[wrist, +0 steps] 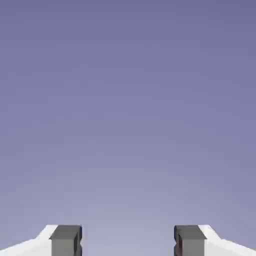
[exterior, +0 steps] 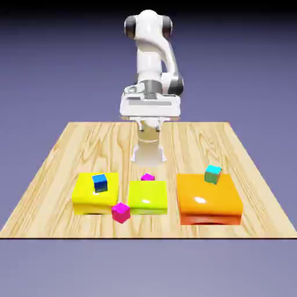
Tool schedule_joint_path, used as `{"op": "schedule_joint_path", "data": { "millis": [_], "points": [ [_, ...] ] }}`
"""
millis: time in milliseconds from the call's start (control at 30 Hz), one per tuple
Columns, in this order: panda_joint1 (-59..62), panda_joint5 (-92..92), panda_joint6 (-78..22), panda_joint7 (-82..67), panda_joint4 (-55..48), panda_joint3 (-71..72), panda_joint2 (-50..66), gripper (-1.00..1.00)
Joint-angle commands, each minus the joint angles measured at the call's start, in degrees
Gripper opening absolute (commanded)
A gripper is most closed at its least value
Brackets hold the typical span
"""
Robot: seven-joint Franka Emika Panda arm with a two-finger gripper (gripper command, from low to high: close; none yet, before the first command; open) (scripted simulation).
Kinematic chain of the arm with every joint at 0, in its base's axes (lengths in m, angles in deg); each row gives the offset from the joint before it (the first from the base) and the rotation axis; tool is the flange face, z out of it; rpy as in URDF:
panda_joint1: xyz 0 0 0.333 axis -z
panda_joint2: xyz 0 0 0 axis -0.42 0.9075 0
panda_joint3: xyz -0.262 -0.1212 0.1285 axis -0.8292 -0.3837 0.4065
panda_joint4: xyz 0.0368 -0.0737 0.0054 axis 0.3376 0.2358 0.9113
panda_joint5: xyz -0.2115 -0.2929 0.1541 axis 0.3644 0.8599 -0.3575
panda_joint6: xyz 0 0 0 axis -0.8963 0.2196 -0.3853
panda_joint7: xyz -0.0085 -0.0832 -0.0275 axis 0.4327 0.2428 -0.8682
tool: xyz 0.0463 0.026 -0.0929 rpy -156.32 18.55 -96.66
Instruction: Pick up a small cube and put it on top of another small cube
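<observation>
The tool [wrist: 128, 241] stands spread, gripping nothing; in the exterior view, the partly hidden magenta cube [exterior: 148, 176] lies below it at six o'clock, its twin [exterior: 120, 212] (nearer the desk's [exterior: 52, 180] front) toward seven.

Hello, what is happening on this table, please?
A robot arm stands over the table with its gripper open and empty. Nothing is being handled. One pink cube sits near the front, the other behind the small middle block. They are not stacked.
</observation>
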Motion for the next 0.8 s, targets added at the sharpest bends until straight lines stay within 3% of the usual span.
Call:
{"op": "schedule_joint_path", "data": {
  "millis": [0,767],
  "points": [
    [0.49,2.17,0.42,1.33,0.08,2.08,-0.69,0.0],
    [11.8,51.93,10.16,31.95,2.0,49.84,-16.42,0.0]
  ]
}}
